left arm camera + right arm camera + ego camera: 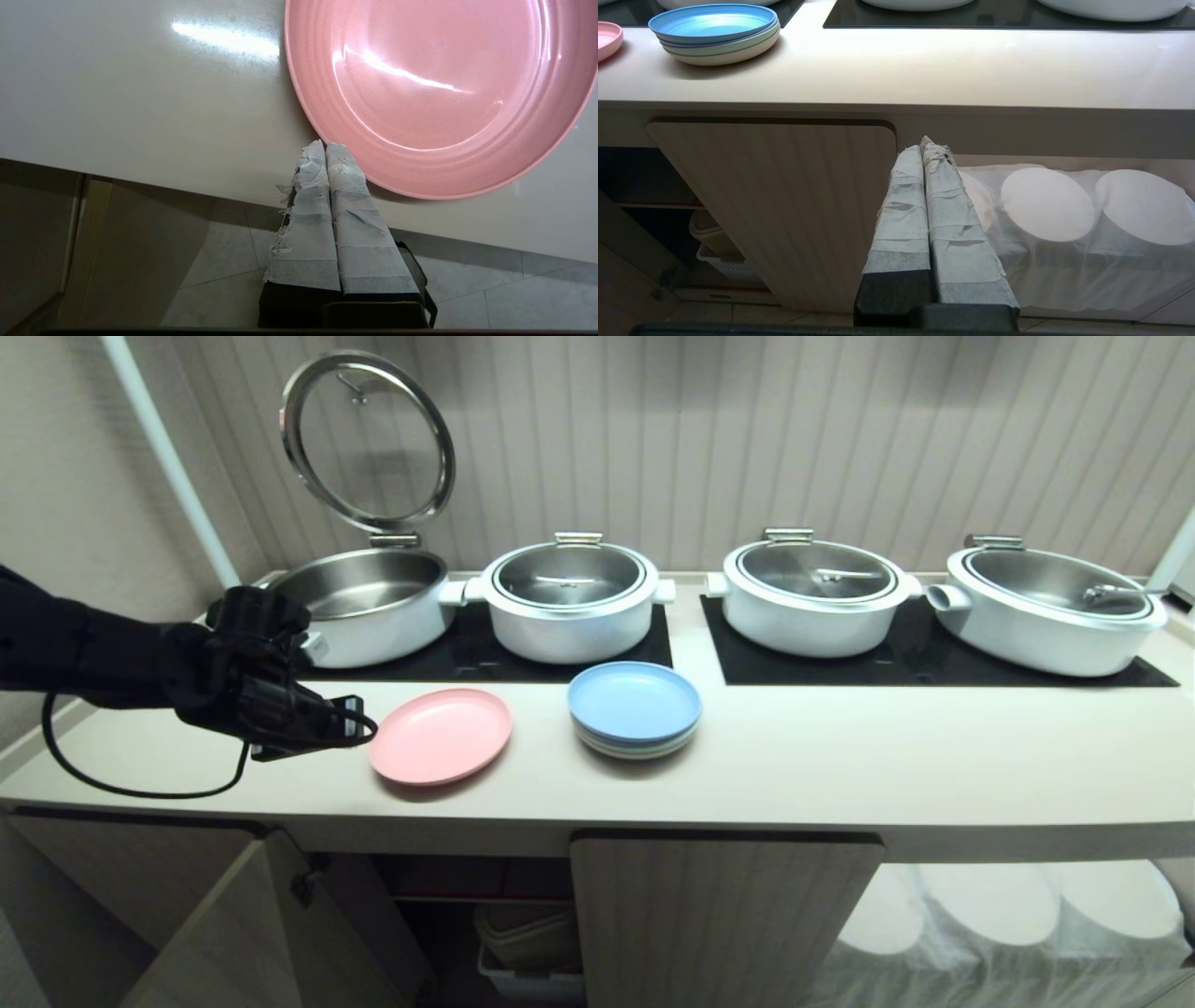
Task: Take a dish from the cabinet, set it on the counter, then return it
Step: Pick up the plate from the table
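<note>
The head view looks forward and down from above the table [840, 775], taking in its whole length and the cabinet [719, 915] below. The left wrist view sits close over the table's front edge, facing down past the left hand [325, 145] onto the pink dish [439, 88], which the head view shares. The right wrist view looks level from lower and farther back, past the right hand [927, 142], sharing the stacked plates [717, 35] and cabinet door.

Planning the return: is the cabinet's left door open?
Open: left door swings outward, showing the cabinet shelf and bins.
</note>
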Motion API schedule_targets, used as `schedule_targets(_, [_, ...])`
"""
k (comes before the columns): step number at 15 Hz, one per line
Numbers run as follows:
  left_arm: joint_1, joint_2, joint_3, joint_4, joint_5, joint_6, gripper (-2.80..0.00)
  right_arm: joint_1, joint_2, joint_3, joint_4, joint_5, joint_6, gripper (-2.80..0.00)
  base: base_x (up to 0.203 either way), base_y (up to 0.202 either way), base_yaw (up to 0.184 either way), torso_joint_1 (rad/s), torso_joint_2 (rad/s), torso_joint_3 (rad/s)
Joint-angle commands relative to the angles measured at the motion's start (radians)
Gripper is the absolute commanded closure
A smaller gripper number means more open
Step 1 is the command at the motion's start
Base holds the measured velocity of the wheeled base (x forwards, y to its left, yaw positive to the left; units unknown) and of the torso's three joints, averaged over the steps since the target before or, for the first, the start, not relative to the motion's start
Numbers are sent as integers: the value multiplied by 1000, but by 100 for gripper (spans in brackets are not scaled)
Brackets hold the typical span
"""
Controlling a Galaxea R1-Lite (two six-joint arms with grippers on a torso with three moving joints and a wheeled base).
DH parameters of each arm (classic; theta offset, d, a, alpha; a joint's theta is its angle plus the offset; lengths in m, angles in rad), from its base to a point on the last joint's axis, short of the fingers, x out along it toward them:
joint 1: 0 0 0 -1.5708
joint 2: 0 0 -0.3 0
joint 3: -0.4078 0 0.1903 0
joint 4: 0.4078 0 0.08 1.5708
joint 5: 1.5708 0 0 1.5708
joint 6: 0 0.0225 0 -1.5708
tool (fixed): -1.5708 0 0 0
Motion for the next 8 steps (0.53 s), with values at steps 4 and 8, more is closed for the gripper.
schedule_targets(4, [10, 9, -3, 2, -3, -2, 0, 0, 0, 0, 0, 0, -1, 0, 0, 0, 0, 0, 0, 0])
schedule_targets(8, [20, 9, -3, 1, -5, -2, -280, 0, 0, 0, 0, 0, 0, 0, 0, 0, 0, 0, 0, 0])
